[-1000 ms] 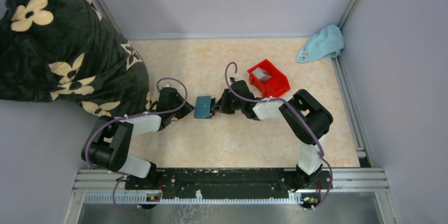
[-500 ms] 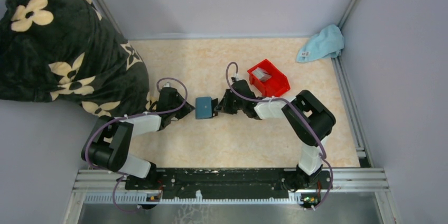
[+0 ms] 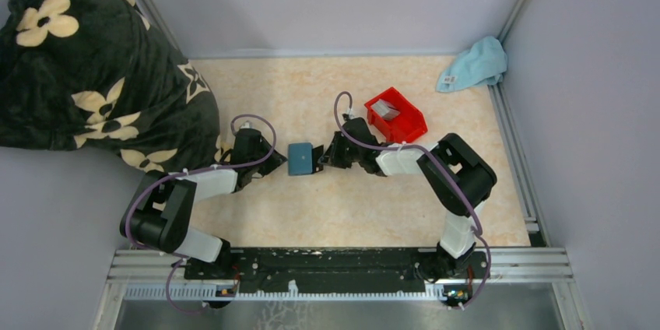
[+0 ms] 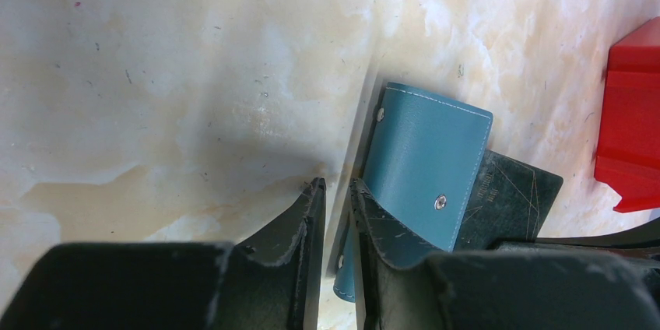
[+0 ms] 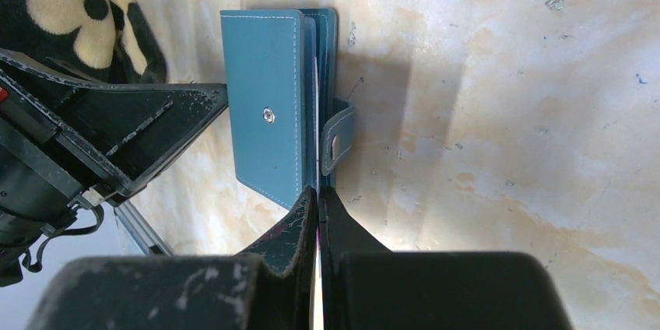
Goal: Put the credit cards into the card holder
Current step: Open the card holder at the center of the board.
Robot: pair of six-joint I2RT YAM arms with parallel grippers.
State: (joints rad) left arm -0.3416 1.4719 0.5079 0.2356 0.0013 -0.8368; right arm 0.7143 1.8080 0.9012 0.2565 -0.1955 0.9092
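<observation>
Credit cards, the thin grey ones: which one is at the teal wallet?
The thin card pinched edge-on in the right gripper, its tip entering the teal folding wallet. The other grey cards lie in the red plastic bin.

Walls point(image 3: 327, 3): plain grey, seen far and at both sides.
Table point(image 3: 257, 89): beige marbled top, evenly lit.
Blanket point(image 3: 86, 57): dark floral, heaped far left.
Cloth point(image 3: 475, 64): light blue, crumpled far right.
</observation>
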